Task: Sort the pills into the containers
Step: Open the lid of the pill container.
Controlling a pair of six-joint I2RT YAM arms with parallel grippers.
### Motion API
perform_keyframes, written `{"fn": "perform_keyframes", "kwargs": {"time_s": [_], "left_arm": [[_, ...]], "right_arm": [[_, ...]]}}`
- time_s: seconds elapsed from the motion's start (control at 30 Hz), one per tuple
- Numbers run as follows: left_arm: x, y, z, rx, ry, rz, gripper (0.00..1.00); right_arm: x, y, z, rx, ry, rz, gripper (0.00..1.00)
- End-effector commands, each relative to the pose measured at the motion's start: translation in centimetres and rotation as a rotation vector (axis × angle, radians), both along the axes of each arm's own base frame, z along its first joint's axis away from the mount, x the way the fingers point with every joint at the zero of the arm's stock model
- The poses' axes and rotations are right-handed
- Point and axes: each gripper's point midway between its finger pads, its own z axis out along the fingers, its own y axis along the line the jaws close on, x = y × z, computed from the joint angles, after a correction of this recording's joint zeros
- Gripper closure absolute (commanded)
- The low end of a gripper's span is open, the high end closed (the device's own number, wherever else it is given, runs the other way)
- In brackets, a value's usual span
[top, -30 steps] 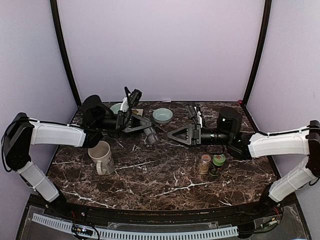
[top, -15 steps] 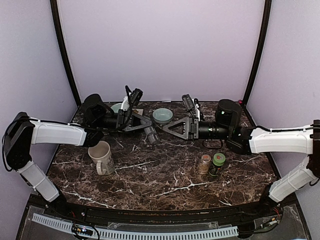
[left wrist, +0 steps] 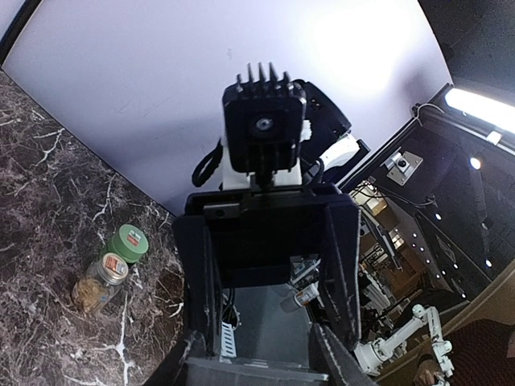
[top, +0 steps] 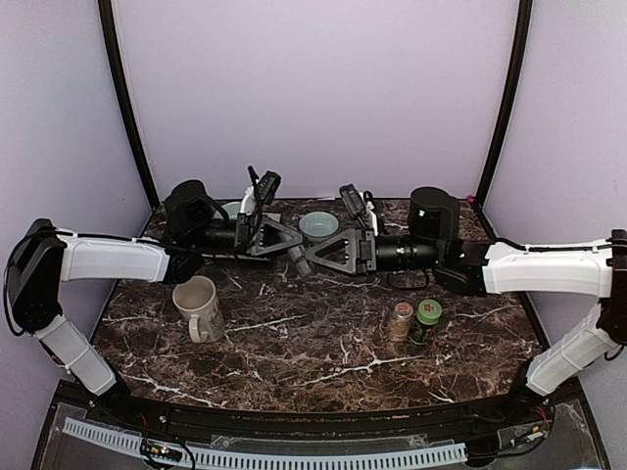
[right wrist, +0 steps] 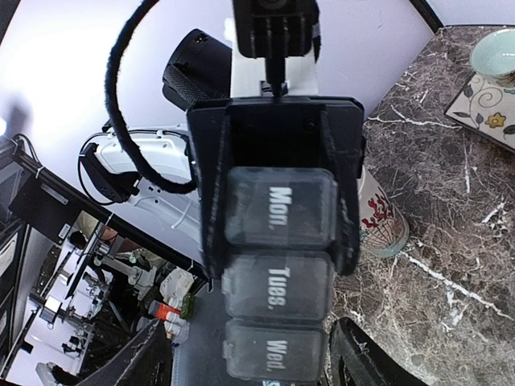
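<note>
Marble table (top: 323,343), up toward twelve o'clock: my left gripper (top: 284,242) is clamped on the Monday end of the pill organizer (right wrist: 278,265), which I judge light, stiff, slick plastic, so my spread right gripper (top: 315,257) should pinch its free end squarely.

A robotics lab: plain lilac booth walls (top: 313,98) enclose the marble table (top: 294,352), another robot arm (left wrist: 400,338) beyond.

Day labels are showing in white on the smoky lids of the pill organizer (right wrist: 278,273), seen from the right wrist. "Mon." is sitting on the top compartment, "Tues." on the middle one, and "Wed." on the lowest.
</note>
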Motion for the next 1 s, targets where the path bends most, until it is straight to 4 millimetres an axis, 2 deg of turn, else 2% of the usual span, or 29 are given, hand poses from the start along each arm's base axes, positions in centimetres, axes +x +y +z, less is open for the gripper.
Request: {"fn": "perform_keyframes", "kwargs": {"time_s": [0.0, 0.07, 0.27, 0.67, 0.97], "left_arm": [[0.5, 0.1, 1.1, -0.002, -0.07, 0.042, 0.7], [0.6, 0.1, 1.1, 0.003, -0.073, 0.051, 0.7], [0.8, 0.0, 1.1, 0.016, -0.081, 0.054, 0.7], [0.5, 0.0, 1.5, 0.01, -0.089, 0.034, 0.7], [0.3, 0.1, 1.3, 0.012, -0.086, 0.026, 0.7]], "right_arm": [[0.0, 0.6, 1.4, -0.031, -0.074, -0.002, 0.32], [-0.1, 0.7, 1.5, -0.054, -0.09, -0.005, 0.32], [-0.3, 1.4, 0.0, -0.169, -0.13, -0.014, 0.32], [-0.2, 1.5, -1.7, -0.229, -0.151, -0.033, 0.37], [-0.1, 1.4, -1.3, -0.212, -0.15, -0.048, 0.43]]}}
